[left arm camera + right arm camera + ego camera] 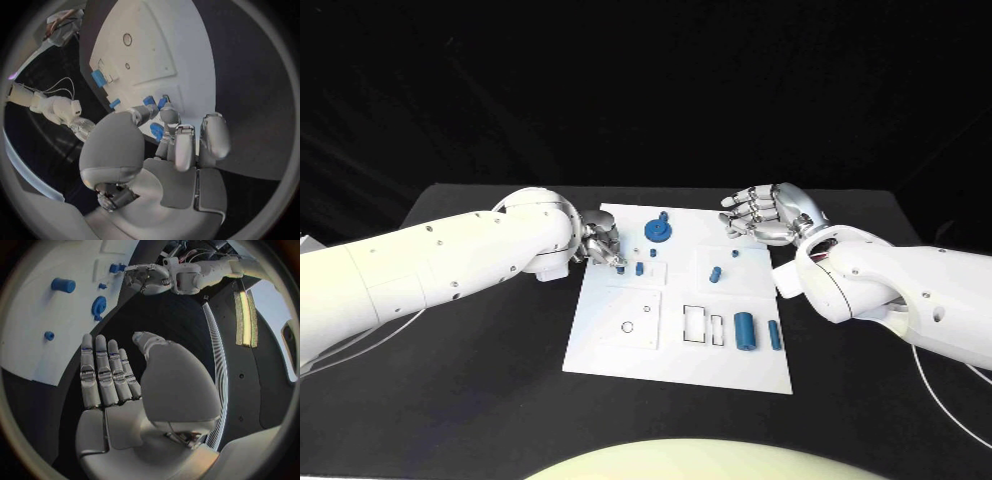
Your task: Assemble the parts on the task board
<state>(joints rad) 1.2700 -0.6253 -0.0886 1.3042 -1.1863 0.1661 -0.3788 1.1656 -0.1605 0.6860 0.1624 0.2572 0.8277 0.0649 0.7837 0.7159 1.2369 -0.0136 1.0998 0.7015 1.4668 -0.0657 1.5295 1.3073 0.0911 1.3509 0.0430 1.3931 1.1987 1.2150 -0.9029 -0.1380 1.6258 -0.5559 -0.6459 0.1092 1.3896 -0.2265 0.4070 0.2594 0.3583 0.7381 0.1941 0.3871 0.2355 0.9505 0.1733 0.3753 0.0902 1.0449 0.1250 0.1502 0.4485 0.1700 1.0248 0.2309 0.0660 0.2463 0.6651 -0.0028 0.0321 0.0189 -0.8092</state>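
Finds the white task board flat in the middle of the black worktop, long side running away from the robot. Sees the left robot hand down at the board's far left edge, its fingers curled in over a cluster of small blue parts. Makes out a short blue peg on the board just beside the fingertips, and, from the left wrist, a blue piece tucked between thumb and fingers. Cannot tell whether that piece is truly pinched or only touched (the fingers hide the contact), so leaves the grasp undecided. Places the right robot hand off the far right corner of the board, raised clear of it and grasping nothing. Notes its straight fingers side by side with the thumb standing apart, palm bare. Spots a blue gear near the board's far edge between the two hands, touched by neither. Counts further parts on the right half: a small upright pin, a thick blue cylinder and a slimmer blue rod just beside it near the right edge. Marks a black-outlined slot just left of the cylinder.
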